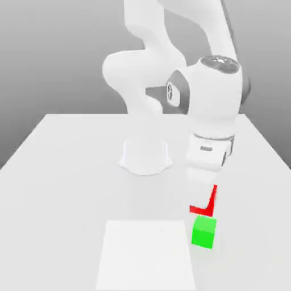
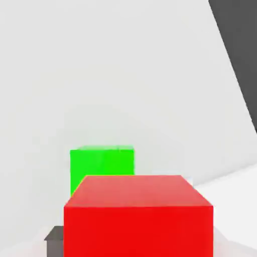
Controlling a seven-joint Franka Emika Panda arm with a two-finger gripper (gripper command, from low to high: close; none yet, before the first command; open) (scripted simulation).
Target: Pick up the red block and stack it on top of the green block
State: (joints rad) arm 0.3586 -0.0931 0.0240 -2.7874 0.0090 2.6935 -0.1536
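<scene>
Tool (image 1: 203, 200) grips red block (image 1: 209, 207) above green block (image 1: 203, 232).

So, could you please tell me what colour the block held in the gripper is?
Red block, bright and plain; the hand view shows it best.

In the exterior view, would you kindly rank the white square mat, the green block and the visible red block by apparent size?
1. White square mat, by far the largest.
2. Green block.
3. Red block, smallest as seen, though the gripper hides much of it.

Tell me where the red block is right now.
The red block is held in the gripper, lifted off the table, just above the green block, toward the exterior view's right.
</scene>
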